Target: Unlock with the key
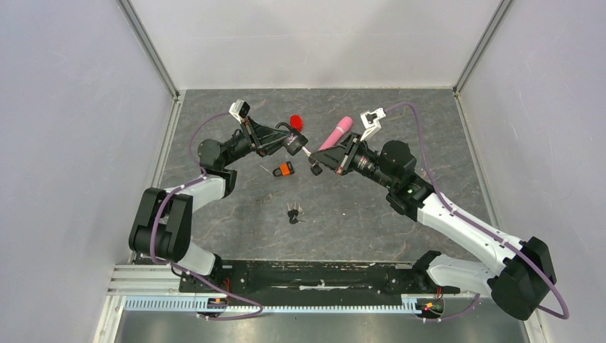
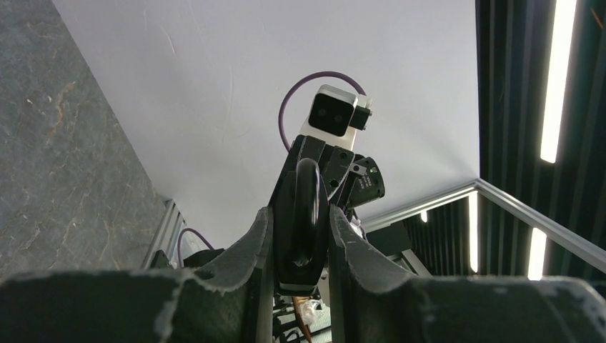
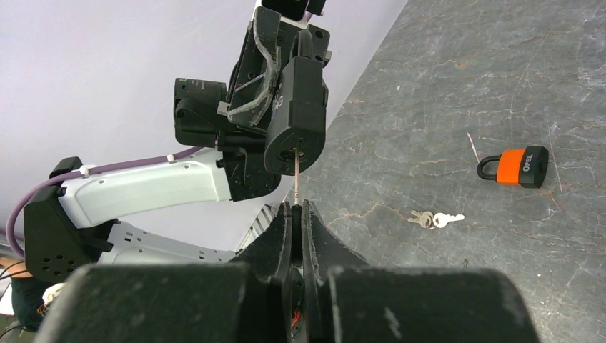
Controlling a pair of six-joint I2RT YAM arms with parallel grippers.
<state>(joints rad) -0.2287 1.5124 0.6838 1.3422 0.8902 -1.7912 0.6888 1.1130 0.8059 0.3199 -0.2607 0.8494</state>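
Holding: left gripper point(image 2: 300, 218) clamps the black padlock point(image 3: 296, 107) by its sides, raised above the table point(image 1: 371, 214).
Key: the key point(image 3: 296, 173) stands pinched in the right gripper point(image 3: 296, 207), jaws pressed together on it, tip meeting the padlock's keyhole.
Place: mid-table, toward the far side, between the two arms.
Lying flat: orange padlock point(image 3: 520, 166) just near of the grippers; silver keys point(image 3: 436, 218) and dark key bunch point(image 1: 293, 213) nearer.
Far side: pink object point(image 1: 336, 133).
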